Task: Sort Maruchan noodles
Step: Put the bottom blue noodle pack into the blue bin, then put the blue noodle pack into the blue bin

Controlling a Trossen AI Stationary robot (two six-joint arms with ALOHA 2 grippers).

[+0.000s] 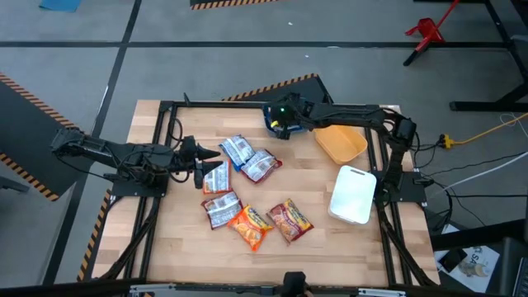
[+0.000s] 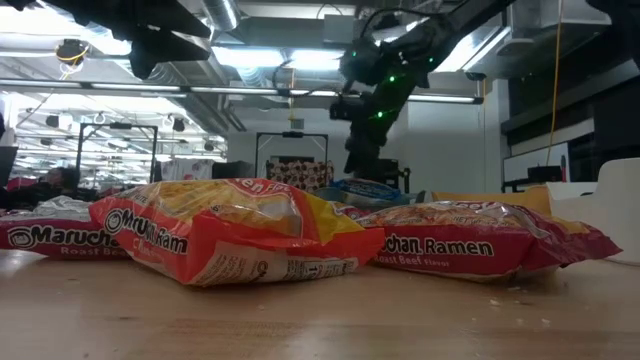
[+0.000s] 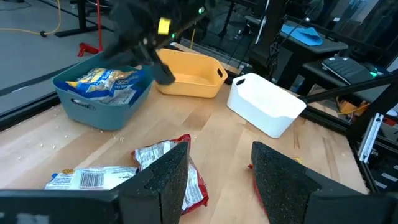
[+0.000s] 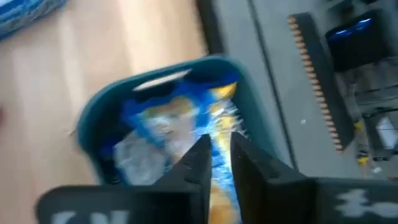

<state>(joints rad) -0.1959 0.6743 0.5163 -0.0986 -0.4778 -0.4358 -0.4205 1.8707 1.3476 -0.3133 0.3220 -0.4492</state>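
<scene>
Light wooden table point(image 1: 330, 256) on a grey floor with black and orange striped tape, and in the low view a big room behind with long ceiling lights and pipes. Three bins along the far and right side of the table: a teal bin point(image 3: 102, 106) at the far edge, a yellow-orange bin point(image 1: 340, 143) next to it, and a white bin point(image 1: 353, 194) nearer the front. Inside the teal bin, blue and yellow noodle packets point(image 3: 106, 82). Right gripper point(image 1: 280, 120) hanging right over the teal bin, too blurry in its own view to tell if pinching anything or not. Out on the middle of the table, six more packets lying flat and close together: one blue and silver and three red and silver packets point(image 1: 238, 149) in the far part of the bunch, then an orange packet point(image 1: 250, 226) and a dark red packet point(image 1: 289, 220) side by side nearest the front. Left gripper point(image 1: 206, 165) low over the left side of the bunch with its fingers point(image 3: 158, 180) part open, holding nothing. In the low view, big white "Maruchan" and "Ramen" on the red wrappers, with small words "Roast Beef Flavor" under the name on the dark red one. In the left wrist view, a black barcode point(image 3: 87, 179) on the white back of one packet.
</scene>
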